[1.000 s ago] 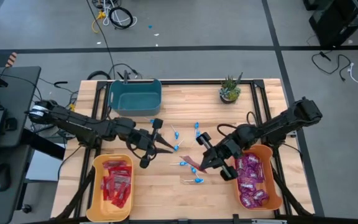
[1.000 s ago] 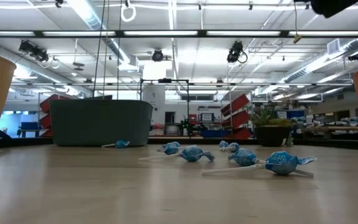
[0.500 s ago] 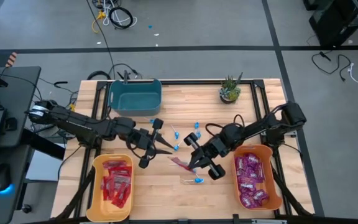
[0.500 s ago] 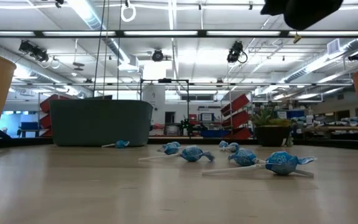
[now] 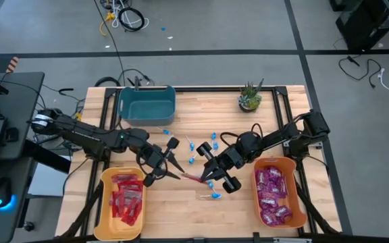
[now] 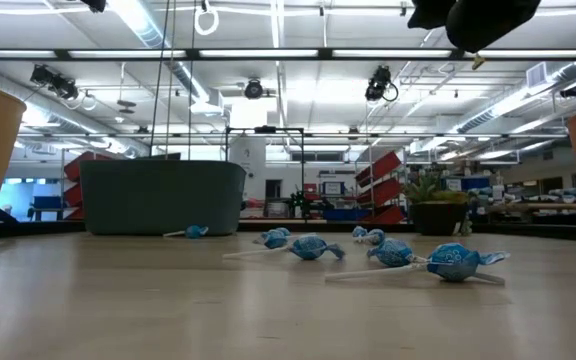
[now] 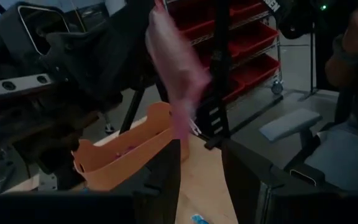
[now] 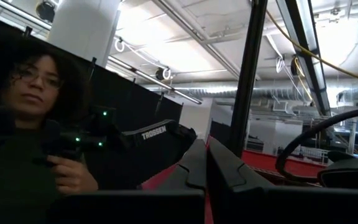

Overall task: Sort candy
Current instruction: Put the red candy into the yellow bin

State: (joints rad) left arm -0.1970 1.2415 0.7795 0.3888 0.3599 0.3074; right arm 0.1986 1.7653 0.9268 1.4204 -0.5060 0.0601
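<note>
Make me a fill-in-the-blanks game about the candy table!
1. The red packets lie in the ___ bin.
2. The purple packets fill the ___ bin.
3. The right tool is shut on a flat ___ packet.
4. The loose lollipops on the table are ___.

Missing words: yellow; orange; red; blue

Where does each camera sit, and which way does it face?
High: above the table, straight down; both arms, left hand, right hand gripping the red packet.
Low: table-top height, level across the blue lollipops; arm piece overhead.
Left wrist: on left arm, facing red packet and orange bin; own fingers.
Right wrist: on right arm, facing a person; own fingers.
Shared: high and left wrist both show red packet, orange bin.
</note>
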